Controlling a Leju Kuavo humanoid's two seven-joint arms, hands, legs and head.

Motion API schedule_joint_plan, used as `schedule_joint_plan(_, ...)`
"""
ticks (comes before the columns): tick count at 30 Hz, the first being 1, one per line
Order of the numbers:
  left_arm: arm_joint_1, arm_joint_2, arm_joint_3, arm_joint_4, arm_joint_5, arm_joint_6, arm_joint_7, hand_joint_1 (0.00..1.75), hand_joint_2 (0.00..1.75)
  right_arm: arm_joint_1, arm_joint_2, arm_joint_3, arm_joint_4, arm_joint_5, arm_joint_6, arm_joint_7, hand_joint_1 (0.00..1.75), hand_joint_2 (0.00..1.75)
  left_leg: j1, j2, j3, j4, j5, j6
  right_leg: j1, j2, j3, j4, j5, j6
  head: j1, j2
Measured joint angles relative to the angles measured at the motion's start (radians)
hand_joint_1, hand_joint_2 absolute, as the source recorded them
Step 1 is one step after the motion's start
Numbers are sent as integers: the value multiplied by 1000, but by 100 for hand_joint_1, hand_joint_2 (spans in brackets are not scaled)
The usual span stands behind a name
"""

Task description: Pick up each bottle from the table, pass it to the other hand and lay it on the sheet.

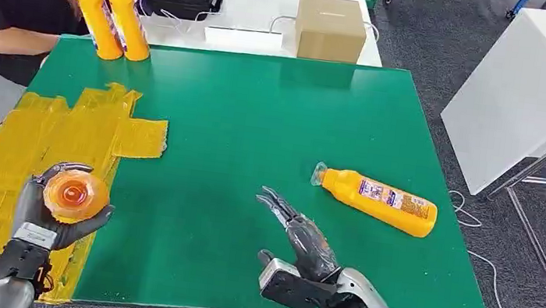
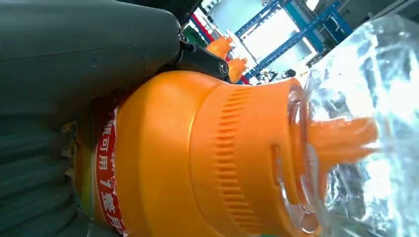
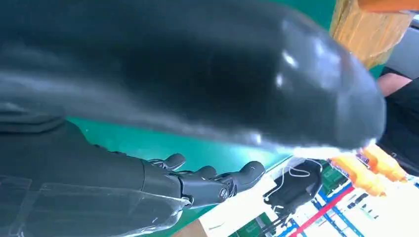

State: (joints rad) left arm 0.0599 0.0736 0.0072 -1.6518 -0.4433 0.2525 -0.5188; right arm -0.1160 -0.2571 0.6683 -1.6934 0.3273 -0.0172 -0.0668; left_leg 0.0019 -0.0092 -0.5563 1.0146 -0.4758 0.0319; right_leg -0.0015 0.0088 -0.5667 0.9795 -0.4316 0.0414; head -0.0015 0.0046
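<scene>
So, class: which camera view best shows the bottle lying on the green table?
The head view: the lying bottle appears whole on the green table, cap toward the right hand. The left wrist view is taken up by another bottle, gripped by the left hand. I cannot pick the lying bottle out in the right wrist view.

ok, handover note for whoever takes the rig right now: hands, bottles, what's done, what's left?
Left hand: holds an orange bottle above the yellow sheet, cap end toward the head camera.
Right hand: open, holding nothing, over the green table.
One bottle lying on its side on the table beyond the right hand. Two upright bottles at the far left corner, beside a person.
Done: no bottle on the sheet yet.
Left: lay the held bottle down, then handle the other three.
</scene>
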Motion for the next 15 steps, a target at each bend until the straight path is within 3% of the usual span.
schedule_joint_plan(8,-84,90,-67,84,-735,156,276,175,175,3,-2,-39,-13,-9,56,0,0,0,0,0,0,0,1,0,0,0,0,0,0,0,0,0)
schedule_joint_plan(14,-204,178,-229,297,-1051,117,361,175,175,-45,5,-32,-9,-19,103,6,0,0,0,0,0,0,2,0,0,0,0,1,0,0,0,0)
schedule_joint_plan(15,-224,191,-266,352,-1065,121,365,44,175,-54,5,-28,-8,-22,108,6,0,0,0,0,0,0,2,0,0,0,0,1,0,0,0,0)
